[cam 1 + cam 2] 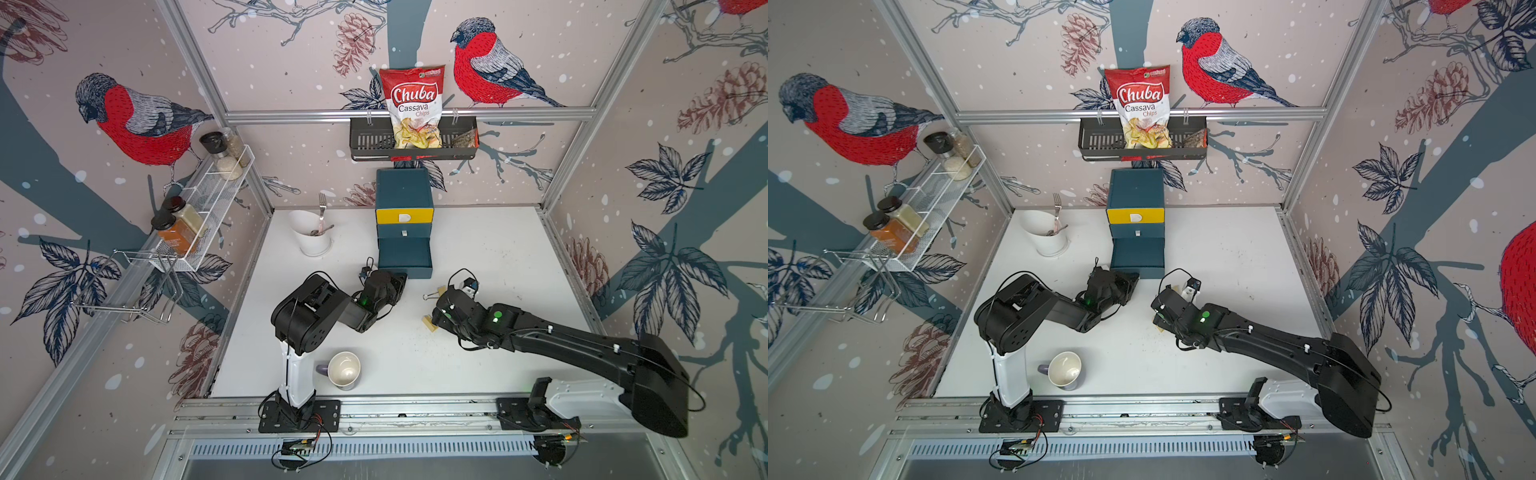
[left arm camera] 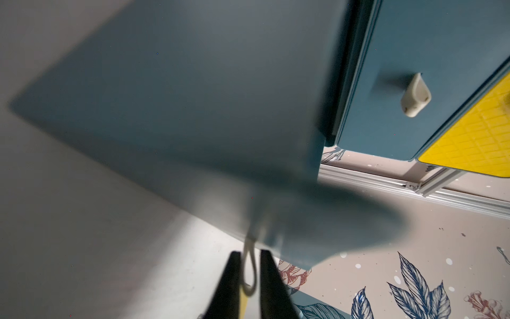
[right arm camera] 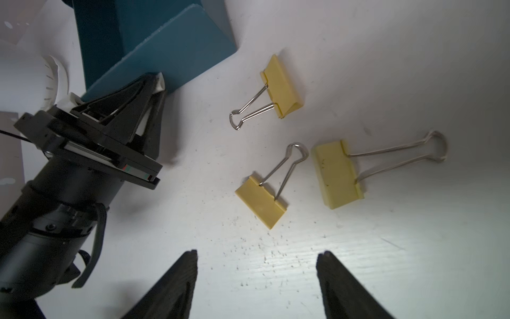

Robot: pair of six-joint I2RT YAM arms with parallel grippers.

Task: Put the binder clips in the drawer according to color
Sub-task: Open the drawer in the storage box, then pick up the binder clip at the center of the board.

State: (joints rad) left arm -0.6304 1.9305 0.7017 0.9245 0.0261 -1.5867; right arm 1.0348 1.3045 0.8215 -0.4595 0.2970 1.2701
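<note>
The right end effector [image 3: 258, 252] hangs low over the desk [image 3: 386, 55], fingers spread wide with nothing between them. Three pale-yellow binder clips [image 3: 338, 174] lie flat on the desk straight ahead of it, just off the front corner of the drawer unit [image 1: 404, 187] on the right arm's side.

The nearest clip [image 3: 260, 203] sits almost on the centre line between the fingers. Its body lies slantwise to the gap, and its wire handles point away from the end effector. The corner clip [image 3: 283, 85] is the one closest to the drawer unit, and the far clip [image 3: 438, 146] lies furthest from it, handles trailing outward. None of the three touches another.

The left end effector [image 2: 250, 254] is at the front of the pulled-out bottom drawer [image 1: 405, 272]. Its fingers stand narrowly apart on either side of the white pull tab [image 2: 249, 292] — I cannot tell whether they pinch it. That arm is busy at the drawer unit, so the right arm is the nearer one for the clips.

The pick likely turns on wrist rotation, bringing the fingers square across the nearest clip's body. By colour these clips probably belong behind the yellow drawer front [image 1: 415, 216] — shut at present, while the open drawer is a teal one.
</note>
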